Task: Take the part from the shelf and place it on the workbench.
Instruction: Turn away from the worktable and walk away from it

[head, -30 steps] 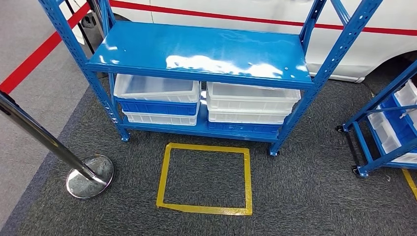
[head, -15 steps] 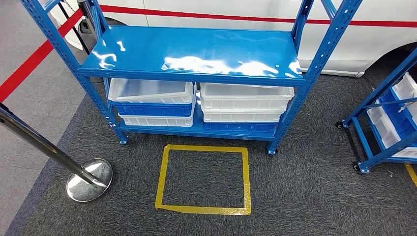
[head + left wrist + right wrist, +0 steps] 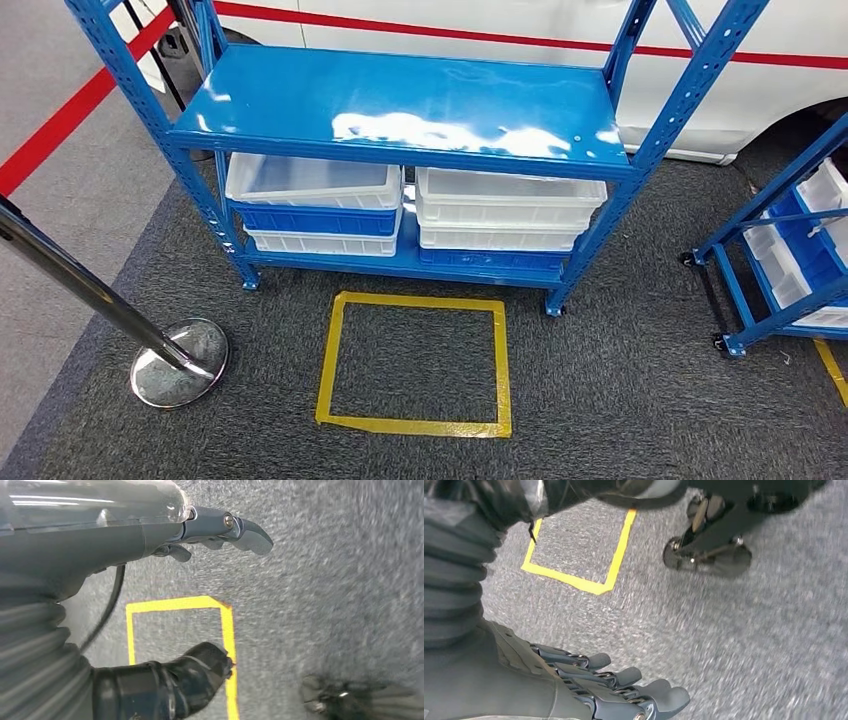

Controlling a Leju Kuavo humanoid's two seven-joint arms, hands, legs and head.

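A blue metal shelf rack (image 3: 400,95) stands straight ahead in the head view, its glossy middle board bare. Under it, on the lowest board, sit stacked white bins (image 3: 312,180) (image 3: 510,195) and blue bins (image 3: 315,220); what I can see of the top left bin's inside holds nothing. My left hand (image 3: 150,540) hangs over the grey carpet, fingers (image 3: 250,532) stretched out and apart from the thumb (image 3: 200,672), holding nothing. My right hand (image 3: 589,690) also hangs above the carpet with its fingers extended and nothing in them.
A yellow taped square (image 3: 415,425) marks the carpet in front of the rack. A chrome barrier post (image 3: 180,350) stands at the left. Another blue rack with bins (image 3: 790,260) is at the right. A white vehicle (image 3: 760,90) stands behind the shelf.
The whole picture sways slightly left, then back right, so the camera has moved. Nothing in the scene itself has shifted.
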